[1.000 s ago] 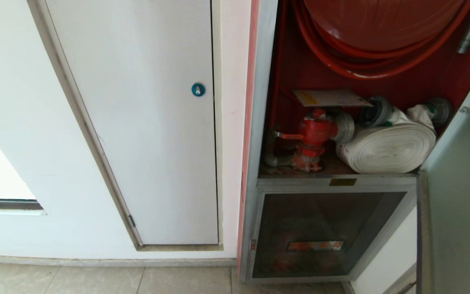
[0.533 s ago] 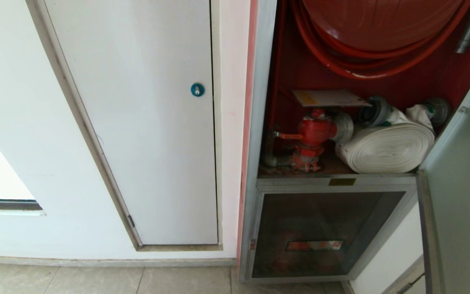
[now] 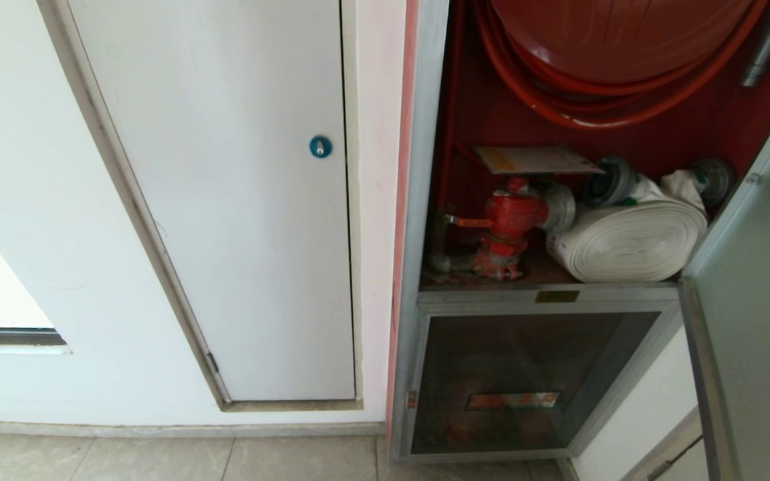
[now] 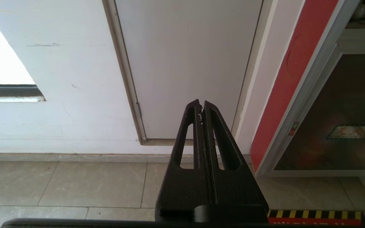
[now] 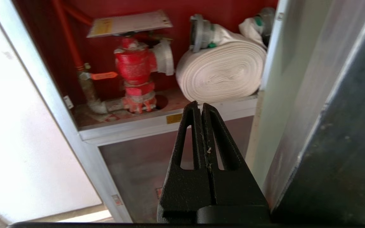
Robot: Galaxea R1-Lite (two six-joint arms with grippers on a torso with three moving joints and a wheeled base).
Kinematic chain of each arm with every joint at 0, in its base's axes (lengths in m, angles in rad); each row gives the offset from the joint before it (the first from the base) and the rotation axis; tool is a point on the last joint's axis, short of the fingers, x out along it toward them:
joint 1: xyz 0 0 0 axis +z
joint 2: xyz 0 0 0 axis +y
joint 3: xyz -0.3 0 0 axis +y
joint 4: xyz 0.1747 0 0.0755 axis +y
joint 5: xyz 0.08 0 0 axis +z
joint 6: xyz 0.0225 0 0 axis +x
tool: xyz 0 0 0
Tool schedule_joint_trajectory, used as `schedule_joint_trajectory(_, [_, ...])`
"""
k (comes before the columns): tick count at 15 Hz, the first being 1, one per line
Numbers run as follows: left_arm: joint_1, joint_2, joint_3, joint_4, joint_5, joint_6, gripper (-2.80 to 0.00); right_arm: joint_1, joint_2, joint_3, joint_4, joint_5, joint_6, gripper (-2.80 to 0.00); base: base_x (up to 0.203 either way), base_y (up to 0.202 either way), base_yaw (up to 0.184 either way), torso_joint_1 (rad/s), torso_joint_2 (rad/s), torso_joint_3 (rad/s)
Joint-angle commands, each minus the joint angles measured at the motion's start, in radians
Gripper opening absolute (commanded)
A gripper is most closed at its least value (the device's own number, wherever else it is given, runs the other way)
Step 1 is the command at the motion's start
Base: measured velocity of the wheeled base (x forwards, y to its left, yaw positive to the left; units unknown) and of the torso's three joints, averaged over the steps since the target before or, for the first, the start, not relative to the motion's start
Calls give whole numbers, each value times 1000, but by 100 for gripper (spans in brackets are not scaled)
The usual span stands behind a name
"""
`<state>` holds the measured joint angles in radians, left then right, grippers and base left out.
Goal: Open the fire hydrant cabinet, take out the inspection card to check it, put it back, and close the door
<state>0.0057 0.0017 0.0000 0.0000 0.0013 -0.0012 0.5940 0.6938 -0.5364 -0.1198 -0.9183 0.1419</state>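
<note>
Door [image 3: 752, 347] stands open, inspection card [image 3: 535, 159] lies flat atop the red valve [image 3: 508, 217] inside the fire hydrant cabinet [image 3: 425, 200]. Right gripper [image 5: 201, 106], pinched shut and empty, faces the shelf (left gripper [image 4: 201, 103] shut, parked low). Next, likely: open, reach for the card.

hose reel [image 3: 625, 40] cut off above

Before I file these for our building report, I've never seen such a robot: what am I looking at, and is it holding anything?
A two-armed wheeled robot took three pictures at once. The head camera looks down at an open cabinet, its door swung to the right. Inside sit a red valve, a rolled hose, and the card lying on the valve. The other pictures come from wrist cameras. The black prongs are grippers: the left gripper faces a white panel, the right gripper faces the cabinet beside the door. Both are shut and empty.
</note>
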Motion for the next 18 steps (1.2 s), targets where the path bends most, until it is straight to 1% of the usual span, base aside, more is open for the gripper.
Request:
schedule_joint_trajectory(1, [0,1,0,0,0,0,-280,-8,-15,15,0,-1,2,-280,0,0,0,0,0,0])
schedule_joint_trajectory(4, [0,0,0,0,0,0,-280,-25,-40,10,38,1,1,-280,0,0,0,0,0,0])
schedule_joint_trajectory(18, [0,1,0,0,0,0,-280,-130,-82,18,63,6,1,-280,0,0,0,0,0,0])
